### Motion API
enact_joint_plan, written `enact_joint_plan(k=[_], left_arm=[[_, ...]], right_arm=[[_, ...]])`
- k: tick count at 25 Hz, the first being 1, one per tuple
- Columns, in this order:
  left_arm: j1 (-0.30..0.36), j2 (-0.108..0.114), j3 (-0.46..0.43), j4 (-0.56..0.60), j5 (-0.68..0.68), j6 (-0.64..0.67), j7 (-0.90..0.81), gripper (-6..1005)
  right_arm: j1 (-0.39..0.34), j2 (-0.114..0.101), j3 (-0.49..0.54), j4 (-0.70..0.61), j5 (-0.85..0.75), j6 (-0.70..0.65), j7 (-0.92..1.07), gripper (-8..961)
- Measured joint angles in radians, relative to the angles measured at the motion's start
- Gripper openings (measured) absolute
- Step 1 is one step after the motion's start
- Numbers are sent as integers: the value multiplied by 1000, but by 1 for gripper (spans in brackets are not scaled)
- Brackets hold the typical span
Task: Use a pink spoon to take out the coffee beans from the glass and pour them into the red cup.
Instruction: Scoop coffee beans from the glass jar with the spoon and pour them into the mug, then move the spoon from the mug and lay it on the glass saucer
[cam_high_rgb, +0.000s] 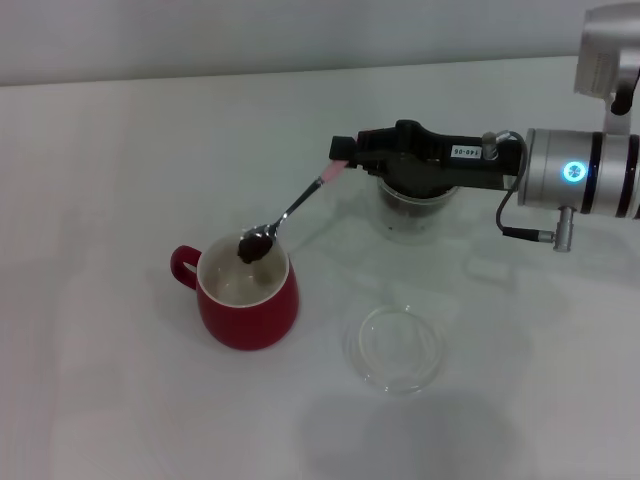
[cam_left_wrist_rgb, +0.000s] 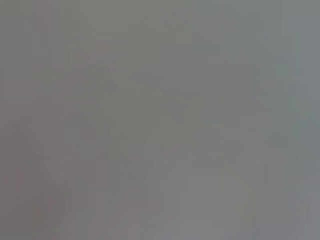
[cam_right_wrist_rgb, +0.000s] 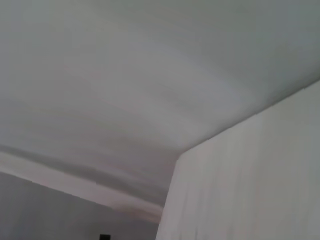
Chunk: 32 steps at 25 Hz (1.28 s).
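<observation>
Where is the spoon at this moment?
In the head view the spoon is held by the right end effector, its bowl with beans over the red cup, left of the glass.

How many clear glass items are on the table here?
2: the glass sits partly hidden under the right pincer, and a shallow glass dish lies right of the red cup.

Pink spoon (cam_high_rgb: 291, 209): metal bowl and neck, pale pink handle, held tilted, the handle end in the right hand (cam_high_rgb: 345, 152), which is closed on it. Its bowl sits low over the red cup's mouth, loaded with dark coffee beans (cam_high_rgb: 253, 246). Red cup (cam_high_rgb: 246, 292): rounded deep red mug, white inside, upright on the worktop, loop handle toward the robot's left. Glass (cam_high_rgb: 412, 213): clear, upright, partly hidden under the hand, dark beans inside.
</observation>
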<state>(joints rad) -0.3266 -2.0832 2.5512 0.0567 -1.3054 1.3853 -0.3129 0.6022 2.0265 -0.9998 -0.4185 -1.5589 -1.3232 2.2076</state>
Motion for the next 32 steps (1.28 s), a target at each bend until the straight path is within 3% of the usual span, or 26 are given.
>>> enact_joint_plan(k=[18, 24, 28, 32], left_arm=[[-15, 3, -6, 0, -6, -28, 0, 891], [-17, 4, -8, -6, -7, -28, 0, 892], [-19, 5, -9, -7, -8, -28, 0, 892], [-20, 5, -9, -8, -9, -28, 0, 892]], right_arm=[[-14, -2, -203, -1, 229, 18, -505, 139], [-33, -1, -217, -3, 255, 16, -656, 140], [-62, -14, -210, -1, 330, -47, -648, 140], [-108, -49, -197, -16, 355, -180, -591, 140]])
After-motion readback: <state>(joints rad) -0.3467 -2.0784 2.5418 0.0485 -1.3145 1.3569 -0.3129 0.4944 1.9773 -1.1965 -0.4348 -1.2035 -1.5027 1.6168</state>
